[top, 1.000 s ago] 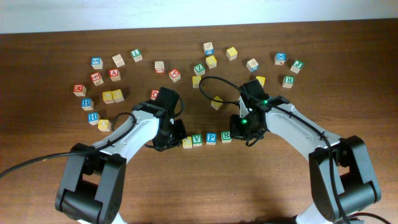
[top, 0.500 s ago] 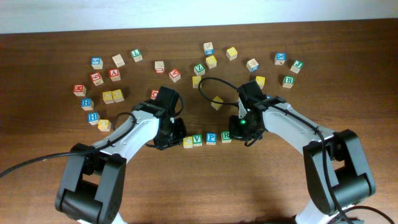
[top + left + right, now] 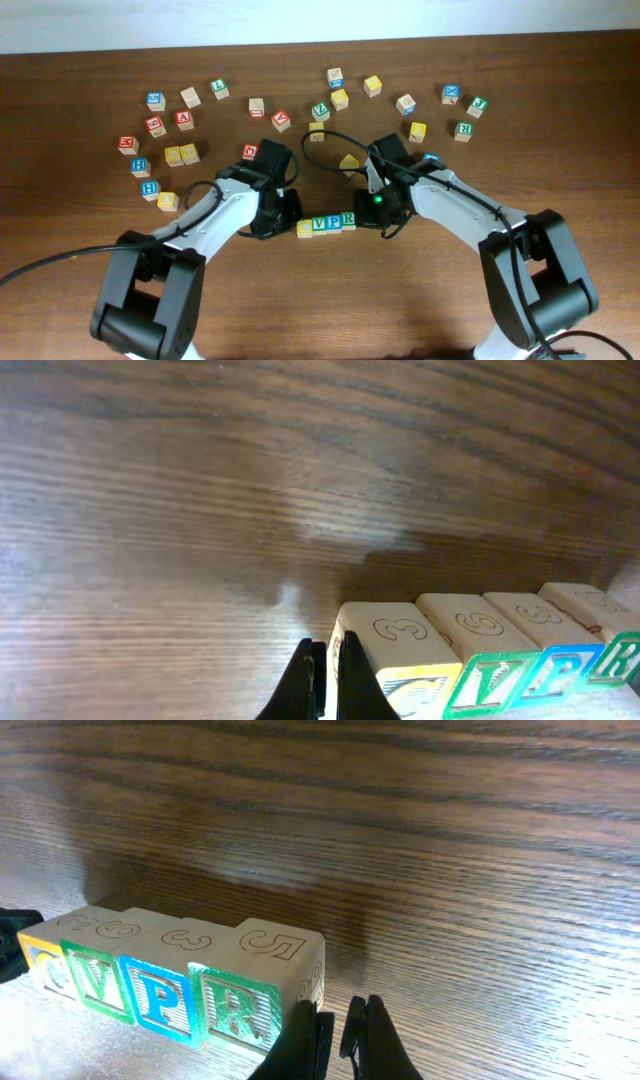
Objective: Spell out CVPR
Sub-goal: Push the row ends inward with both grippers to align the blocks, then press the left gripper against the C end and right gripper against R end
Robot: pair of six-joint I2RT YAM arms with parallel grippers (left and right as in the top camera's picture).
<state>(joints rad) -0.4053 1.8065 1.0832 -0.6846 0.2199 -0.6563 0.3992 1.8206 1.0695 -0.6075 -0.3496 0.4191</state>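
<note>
Since a second ago the right arm has slid in toward the left, and the four lettered blocks that stood slightly spaced now sit pushed together. The row reads C block (image 3: 304, 228), V block (image 3: 319, 225), P block (image 3: 334, 222), R block (image 3: 348, 218). It lies on the counter (image 3: 420, 300) between the two arms, angled a little so the R end is farther from the robot.

The right end effector (image 3: 338, 1035) is low on the wood at the outer face of the R block. Its fingers are drawn almost together with only a sliver of gap and nothing held between them. One finger appears to touch the block's lower corner.

The left end effector (image 3: 328, 675) stands at the opposite end, against or just beside the outer side of the C block. Its fingers are likewise closed to a thin slit and grip nothing.

In the right wrist view the faces read C, V, P, R from left to right, with the blocks touching side to side.

Loose blocks (image 3: 183, 118) lie scattered in an arc across the far side of the counter, well apart from the row.
</note>
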